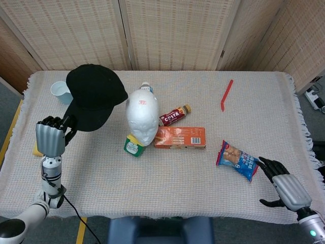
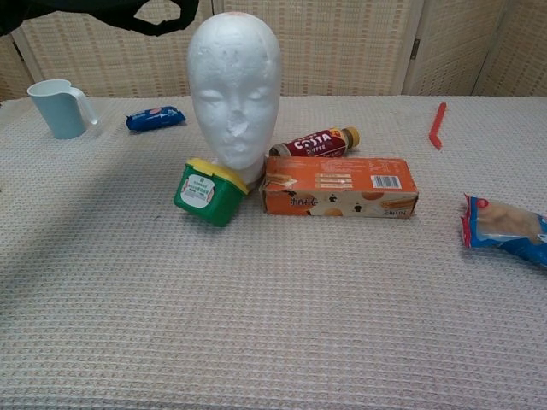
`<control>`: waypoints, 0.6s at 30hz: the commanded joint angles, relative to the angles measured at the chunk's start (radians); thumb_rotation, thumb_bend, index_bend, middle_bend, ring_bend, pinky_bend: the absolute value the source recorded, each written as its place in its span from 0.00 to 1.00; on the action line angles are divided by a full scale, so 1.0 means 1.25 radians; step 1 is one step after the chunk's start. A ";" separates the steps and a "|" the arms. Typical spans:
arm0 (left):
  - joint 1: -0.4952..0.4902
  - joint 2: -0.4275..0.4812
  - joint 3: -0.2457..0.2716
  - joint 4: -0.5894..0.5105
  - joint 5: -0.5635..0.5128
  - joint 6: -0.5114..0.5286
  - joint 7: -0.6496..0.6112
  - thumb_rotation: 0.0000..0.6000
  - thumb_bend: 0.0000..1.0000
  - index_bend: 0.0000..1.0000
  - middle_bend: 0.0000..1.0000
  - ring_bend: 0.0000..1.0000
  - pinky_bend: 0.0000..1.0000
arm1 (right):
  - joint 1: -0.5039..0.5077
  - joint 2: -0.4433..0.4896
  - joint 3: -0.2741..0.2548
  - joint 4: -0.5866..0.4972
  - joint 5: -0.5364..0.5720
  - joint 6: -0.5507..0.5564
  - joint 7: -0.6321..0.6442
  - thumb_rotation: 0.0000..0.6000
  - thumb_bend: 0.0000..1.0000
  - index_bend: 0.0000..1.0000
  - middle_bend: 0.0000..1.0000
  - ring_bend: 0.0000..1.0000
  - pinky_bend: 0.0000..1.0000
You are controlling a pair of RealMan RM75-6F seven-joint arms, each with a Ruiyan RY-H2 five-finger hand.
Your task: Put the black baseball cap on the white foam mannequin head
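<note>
My left hand (image 1: pixel 51 139) grips the brim of the black baseball cap (image 1: pixel 95 96) and holds it in the air to the left of the white foam mannequin head (image 1: pixel 141 116). In the chest view only the cap's lower edge (image 2: pixel 111 12) shows along the top, up and left of the mannequin head (image 2: pixel 234 90), which stands upright facing me. The cap's crown nearly reaches the head's left side in the head view. My right hand (image 1: pixel 283 187) rests near the table's front right edge, fingers apart and holding nothing.
A green tub (image 1: pixel 133 146), an orange box (image 1: pixel 180 138) and a Costa bottle (image 1: pixel 174 116) crowd the mannequin's base. A light blue cup (image 2: pixel 59 107) and blue wrapper (image 2: pixel 154 117) lie at back left, a red stick (image 1: pixel 226 94) at back right, a snack bag (image 1: pixel 237 160) by my right hand.
</note>
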 commanded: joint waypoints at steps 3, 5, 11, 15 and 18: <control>-0.068 0.026 -0.026 -0.093 0.021 -0.034 0.088 1.00 0.53 0.73 1.00 1.00 1.00 | 0.002 0.006 0.004 0.005 0.012 -0.003 0.014 1.00 0.04 0.00 0.00 0.00 0.00; -0.084 0.026 -0.026 -0.105 0.031 -0.041 0.112 1.00 0.53 0.73 1.00 1.00 1.00 | 0.003 0.008 0.005 0.007 0.016 -0.006 0.019 1.00 0.04 0.00 0.00 0.00 0.00; -0.118 -0.006 -0.005 -0.108 0.070 -0.059 0.173 1.00 0.54 0.73 1.00 1.00 1.00 | 0.006 0.014 0.012 0.013 0.028 -0.010 0.038 1.00 0.04 0.00 0.00 0.00 0.00; -0.118 -0.035 0.016 -0.104 0.090 -0.059 0.188 1.00 0.54 0.73 1.00 1.00 1.00 | 0.007 0.020 0.014 0.018 0.028 -0.007 0.054 1.00 0.04 0.00 0.00 0.00 0.00; -0.113 -0.056 0.036 -0.093 0.110 -0.053 0.201 1.00 0.54 0.73 1.00 1.00 1.00 | 0.005 0.025 0.013 0.019 0.022 -0.002 0.066 1.00 0.04 0.00 0.00 0.00 0.00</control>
